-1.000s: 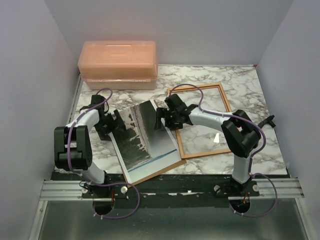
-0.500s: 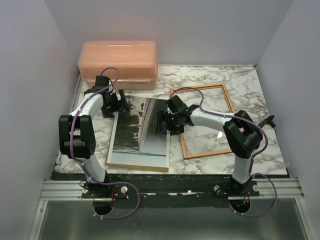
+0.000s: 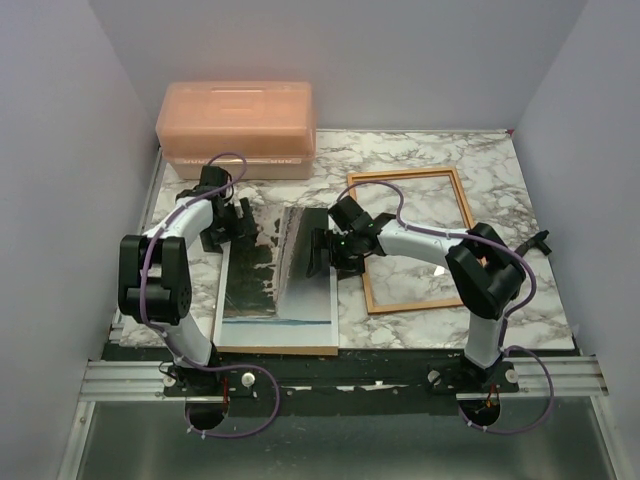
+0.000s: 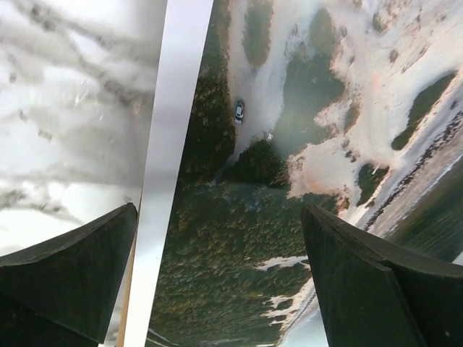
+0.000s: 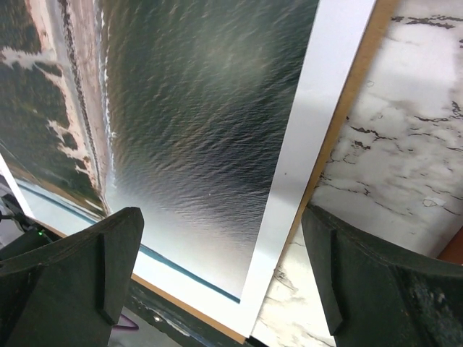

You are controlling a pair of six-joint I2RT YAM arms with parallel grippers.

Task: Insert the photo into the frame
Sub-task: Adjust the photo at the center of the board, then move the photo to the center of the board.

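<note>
Overhead view: the photo [image 3: 262,270] lies flat, picture side up, on a brown backing board [image 3: 277,349] at the near left of the marble table [image 3: 490,160], with a printed strip of pale sand down its middle. The frame [image 3: 400,176] lies flat just to the right of the photo, apart from it, its opening showing bare marble. An orange plastic box [image 3: 237,125] stands at the far left. The left arm rises from its base, bends at the elbow and reaches away along the left side; the left gripper [image 3: 230,220] is over the photo's far left corner, tilted down. The right arm bends at the elbow and runs leftward across the frame's middle; the right gripper [image 3: 318,252] is at the photo's right edge, between photo and frame. Left wrist view: the left gripper [image 4: 217,282] has its jaws spread wide with nothing between them, one finger above the marble and the other above the photo [image 4: 289,144], whose white margin runs beside the marble [image 4: 72,108]. Whether the fingers touch the print cannot be told. Right wrist view: the right gripper [image 5: 224,289] is likewise wide apart and holds nothing, looking down on the photo [image 5: 202,144], its white margin, a strip of backing board [image 5: 362,94] and the marble [image 5: 405,144].
</note>
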